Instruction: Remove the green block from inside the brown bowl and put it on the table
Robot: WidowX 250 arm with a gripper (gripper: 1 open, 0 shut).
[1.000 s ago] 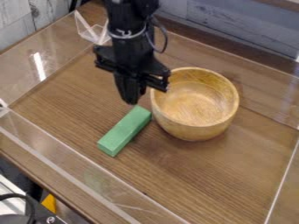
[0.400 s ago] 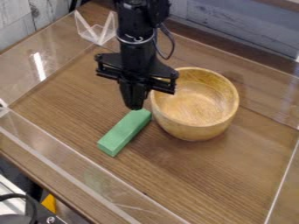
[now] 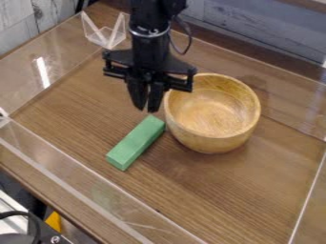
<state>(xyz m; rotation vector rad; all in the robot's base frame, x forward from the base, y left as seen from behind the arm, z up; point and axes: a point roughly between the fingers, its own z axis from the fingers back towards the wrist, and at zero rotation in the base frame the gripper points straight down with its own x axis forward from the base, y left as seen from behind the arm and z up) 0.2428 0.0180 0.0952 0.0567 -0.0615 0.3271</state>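
The green block [image 3: 136, 142] lies flat on the dark wood-grain worktop [image 3: 242, 186], outside the brown bowl [image 3: 214, 113] and at about eight o'clock from it. Its long axis runs from one o'clock to seven o'clock, and the upper end sits just beside the bowl's outer wall; whether the two touch cannot be made out. The bowl stands upright with its pale hollow showing nothing inside.

Directly above the block's upper end, at about twelve o'clock from the bar's middle, hangs the black gripper [image 3: 151, 105], pointing straight down. Its jaws stand narrow, the two fingertips close together with only a slim gap between them, and they hold nothing. The tips are clear of the block, a strip of worktop showing between them and the green surface. The gripper's crossbar spreads to either side above the bowl's nine o'clock rim.

Clear acrylic walls [image 3: 76, 195] edge the worktop, catching reflections along the near and left sides. Grey-white wood-plank wall [image 3: 261, 24] fills the background at one o'clock.
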